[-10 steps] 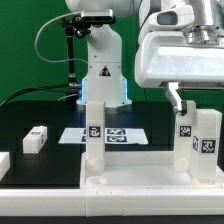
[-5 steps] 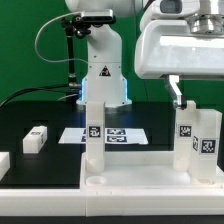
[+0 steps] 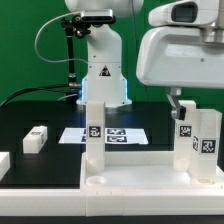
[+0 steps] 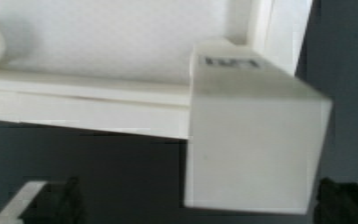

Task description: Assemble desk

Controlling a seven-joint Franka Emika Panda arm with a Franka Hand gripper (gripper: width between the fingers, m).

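The desk panel [image 3: 140, 187] lies along the worktop's [image 3: 40, 115] edge nearest the exterior camera, with legs standing upright in its sockets. The fingers [image 3: 173, 100] hang spread wide just above one leg [image 4: 247, 140] at the exterior view's right, pinching nothing. The step in hand looks like seating this leg in its corner socket. The next move probably calls for lowering squarely over the post, closing on its flat faces and turning it home, while a loose leg [image 3: 36, 138] waits on the worktop.
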